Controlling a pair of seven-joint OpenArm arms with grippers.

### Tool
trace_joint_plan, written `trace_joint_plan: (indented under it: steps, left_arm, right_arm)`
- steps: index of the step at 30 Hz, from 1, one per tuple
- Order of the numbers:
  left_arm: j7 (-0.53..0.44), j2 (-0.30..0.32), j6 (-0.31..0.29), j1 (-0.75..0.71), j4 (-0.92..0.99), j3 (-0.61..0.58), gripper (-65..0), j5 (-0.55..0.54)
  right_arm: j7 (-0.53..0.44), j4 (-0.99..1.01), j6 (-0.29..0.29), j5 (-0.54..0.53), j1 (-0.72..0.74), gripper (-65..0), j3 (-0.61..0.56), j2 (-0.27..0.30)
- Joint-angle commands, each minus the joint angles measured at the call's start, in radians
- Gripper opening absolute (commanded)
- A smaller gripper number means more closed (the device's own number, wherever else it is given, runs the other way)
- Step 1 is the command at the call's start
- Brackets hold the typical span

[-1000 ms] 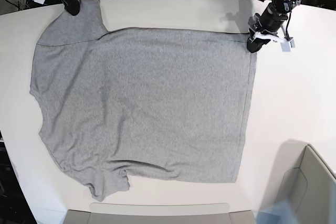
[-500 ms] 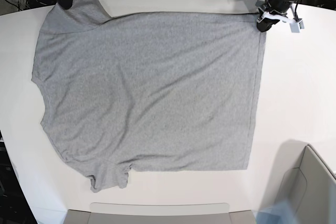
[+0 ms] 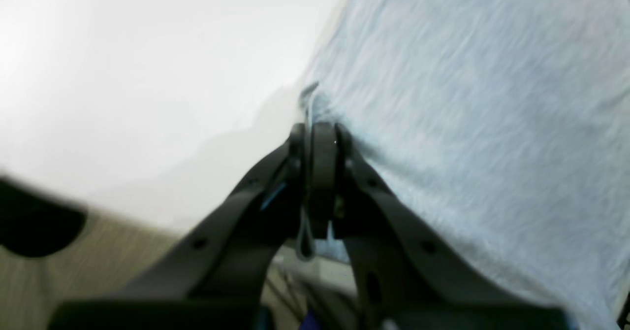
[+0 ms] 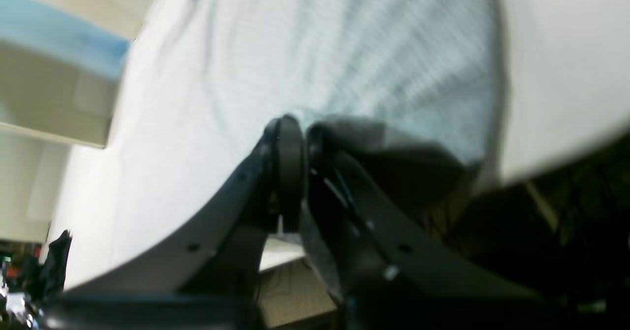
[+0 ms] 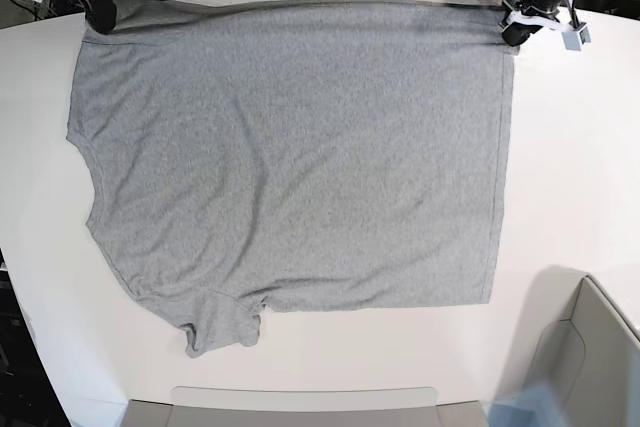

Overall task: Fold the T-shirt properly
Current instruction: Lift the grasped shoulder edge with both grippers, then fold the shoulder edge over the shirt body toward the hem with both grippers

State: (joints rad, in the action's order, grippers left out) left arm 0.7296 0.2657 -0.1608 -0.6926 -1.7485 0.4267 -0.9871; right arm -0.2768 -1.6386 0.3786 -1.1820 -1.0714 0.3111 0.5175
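Fingers (image 3: 320, 143) of the left gripper (image 5: 515, 32) are pinched tight on one far corner of the T-shirt (image 5: 290, 157); the right gripper (image 5: 100, 9) likewise clamps its fingers (image 4: 290, 162) on the other far corner. Between them the heather-grey T-shirt lies spread plain side up on the white surface (image 5: 570, 167), far edge pulled straight, one sleeve (image 5: 222, 322) crumpled at the near edge. A cardboard box (image 5: 585, 357) stands nearby, clear of the cloth.

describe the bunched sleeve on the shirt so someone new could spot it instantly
Start from the white table in the base view and the grey T-shirt spread flat across it. Follow the shirt's near edge to its left corner: the sleeve sits there. Unlike the rest of the smooth cloth, it is crumpled and curled under.
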Motion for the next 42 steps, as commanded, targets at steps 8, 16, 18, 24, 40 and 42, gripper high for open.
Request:
trace_joint_plan:
  steps: [8,16,18,24,40,42]
  left_arm:
    - [-0.018,0.011,0.023,0.05,-0.092,0.011,-65.0,-0.006]
    - [0.132,0.011,0.149,0.222,-0.086,0.008,-65.0,0.0]
    - [0.196,0.01,0.151,0.293,-0.075,0.01,-65.0,0.001]
    - [0.246,0.011,0.234,0.437,0.0,0.01,-65.0,0.001]
    - [0.247,0.014,0.278,0.614,0.135,0.007,-65.0,0.014]
    - [0.247,0.031,0.278,0.644,0.137,-0.001,-65.0,0.053]
  right_arm:
    - [0.251,-0.041,0.02,-0.009,0.133,-65.0,0.082,0.01]
    - [0.515,-0.039,0.02,0.014,0.322,-65.0,0.145,0.008]
    - [0.572,-0.039,0.015,0.093,0.386,-65.0,0.152,0.005]
    - [0.752,-0.036,-0.034,0.357,0.596,-65.0,0.152,-0.07]
    - [0.904,0.119,-0.03,0.653,0.954,-65.0,0.15,-0.105]
    - [0.904,0.153,-0.03,0.678,0.985,-65.0,0.145,-0.105]
